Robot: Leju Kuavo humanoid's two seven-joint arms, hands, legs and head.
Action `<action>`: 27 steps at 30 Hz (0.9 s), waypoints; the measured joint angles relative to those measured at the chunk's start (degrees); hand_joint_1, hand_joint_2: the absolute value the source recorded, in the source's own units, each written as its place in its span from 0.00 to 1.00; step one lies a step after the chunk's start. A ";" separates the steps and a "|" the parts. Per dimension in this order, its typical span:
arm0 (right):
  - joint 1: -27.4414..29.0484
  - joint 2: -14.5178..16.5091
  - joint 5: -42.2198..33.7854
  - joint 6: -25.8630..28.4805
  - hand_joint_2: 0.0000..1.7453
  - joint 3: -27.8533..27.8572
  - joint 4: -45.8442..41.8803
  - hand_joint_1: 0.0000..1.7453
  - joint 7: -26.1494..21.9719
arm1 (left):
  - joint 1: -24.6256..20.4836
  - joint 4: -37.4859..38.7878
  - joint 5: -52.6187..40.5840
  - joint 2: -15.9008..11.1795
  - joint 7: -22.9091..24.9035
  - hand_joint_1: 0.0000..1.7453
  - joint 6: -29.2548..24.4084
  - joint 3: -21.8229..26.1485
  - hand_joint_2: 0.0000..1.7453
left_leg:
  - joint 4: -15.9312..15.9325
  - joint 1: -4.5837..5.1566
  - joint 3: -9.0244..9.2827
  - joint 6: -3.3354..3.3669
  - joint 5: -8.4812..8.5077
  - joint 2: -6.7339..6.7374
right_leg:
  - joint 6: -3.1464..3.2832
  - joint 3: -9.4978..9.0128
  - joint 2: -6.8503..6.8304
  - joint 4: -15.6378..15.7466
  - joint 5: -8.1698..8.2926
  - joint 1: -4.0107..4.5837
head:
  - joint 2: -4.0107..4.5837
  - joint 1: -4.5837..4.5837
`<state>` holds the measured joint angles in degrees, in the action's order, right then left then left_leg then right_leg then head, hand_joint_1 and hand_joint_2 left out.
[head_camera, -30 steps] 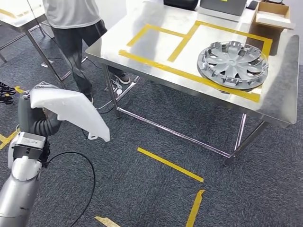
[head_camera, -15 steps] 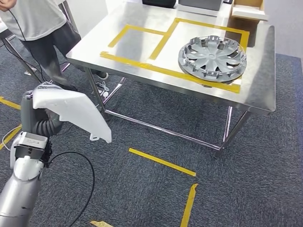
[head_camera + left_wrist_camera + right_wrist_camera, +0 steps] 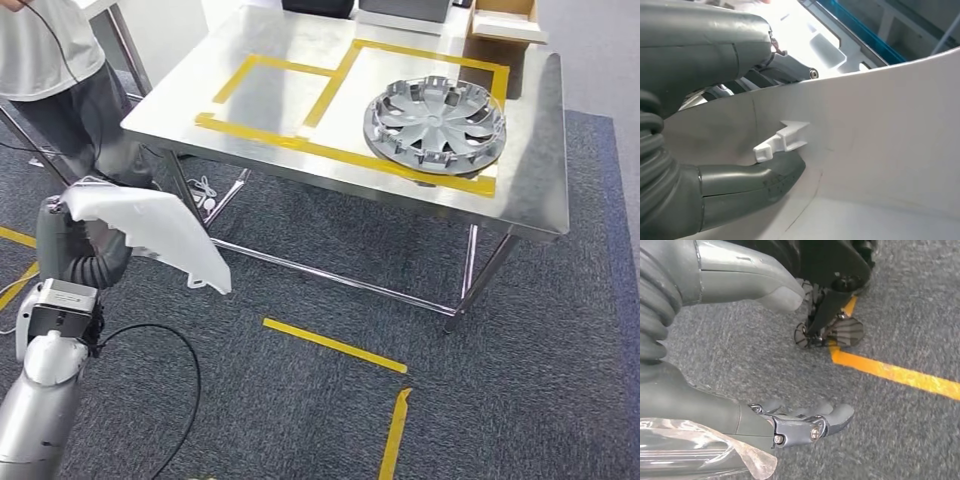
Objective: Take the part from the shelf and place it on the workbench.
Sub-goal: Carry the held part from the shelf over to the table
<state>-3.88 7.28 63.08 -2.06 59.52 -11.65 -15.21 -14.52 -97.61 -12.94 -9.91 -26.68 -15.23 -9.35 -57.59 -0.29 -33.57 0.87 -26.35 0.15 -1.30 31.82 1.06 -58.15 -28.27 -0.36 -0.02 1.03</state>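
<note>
A long white plastic part [image 3: 151, 230] is held by my left hand [image 3: 64, 245] at the lower left of the head view, above the carpet and short of the workbench. In the left wrist view my thumb [image 3: 753, 182] presses under the part [image 3: 874, 145] near a small white clip [image 3: 781, 142], with darker fingers [image 3: 791, 67] on its other side. The steel workbench [image 3: 256, 95] stands ahead, marked with yellow tape rectangles. My right hand [image 3: 791, 422] hangs over the grey carpet, fingers loosely extended, holding nothing.
A silver wheel cover [image 3: 434, 120] lies on the workbench's right half. A cardboard box [image 3: 502, 20] sits at its far edge. A person [image 3: 53, 70] stands at the upper left beside the bench. A black cable [image 3: 173, 390] and yellow tape strips [image 3: 336, 345] lie on the carpet.
The whole view has shifted: the workbench and the wheel cover now sit further left. The white part stays in my left hand in the same pose.
</note>
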 joint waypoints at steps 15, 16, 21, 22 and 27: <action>0.14 -0.02 0.02 0.12 1.00 -0.01 -0.02 0.00 -0.10 | 0.24 0.00 -0.42 0.06 -0.03 1.00 -0.22 0.01 1.00 | -0.40 -0.18 3.62 -1.28 -2.88 0.30 | 1.10 2.80 -1.14 0.42 1.77 0.17 | 0.00 0.16; 0.17 -0.02 0.02 0.12 1.00 0.00 -0.02 0.00 -0.11 | 0.24 0.00 -0.52 0.05 -0.03 1.00 -0.23 0.01 1.00 | -1.61 -0.22 3.40 -1.51 -2.96 0.27 | 1.42 2.28 -1.08 0.56 1.77 0.07 | 0.00 0.07; 0.01 -0.02 0.02 0.12 1.00 0.00 -0.02 0.00 -0.18 | 0.40 0.01 -0.59 0.01 -0.03 1.00 -0.25 0.04 1.00 | -16.04 -0.32 -5.34 -2.20 -8.41 0.16 | 2.37 0.22 -0.77 0.77 0.50 0.05 | 0.00 -0.32; 0.05 -0.02 0.02 0.12 1.00 0.00 -0.02 0.00 -0.18 | 0.48 0.02 -0.59 0.01 -0.03 1.00 -0.25 0.04 1.00 | -16.34 -0.31 -6.26 -2.16 -8.25 0.16 | 2.39 -0.23 -0.67 0.76 0.14 0.13 | 0.00 -0.32; 0.03 0.00 0.03 0.12 1.00 0.00 0.01 0.00 -0.29 | 0.49 0.02 -0.61 0.00 -0.03 1.00 -0.45 0.09 1.00 | -1.98 0.24 -2.81 -0.86 1.30 0.12 | 1.76 -2.09 -0.26 0.70 -1.79 0.36 | 0.00 -0.35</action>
<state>-3.84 7.27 63.11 -1.95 59.52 -11.64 -15.50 -14.03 -97.60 -13.55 -9.91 -26.71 -15.68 -9.27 -59.57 -0.05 -36.38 0.01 -25.05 0.26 0.46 29.73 0.80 -57.45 -30.06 0.00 -0.02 0.69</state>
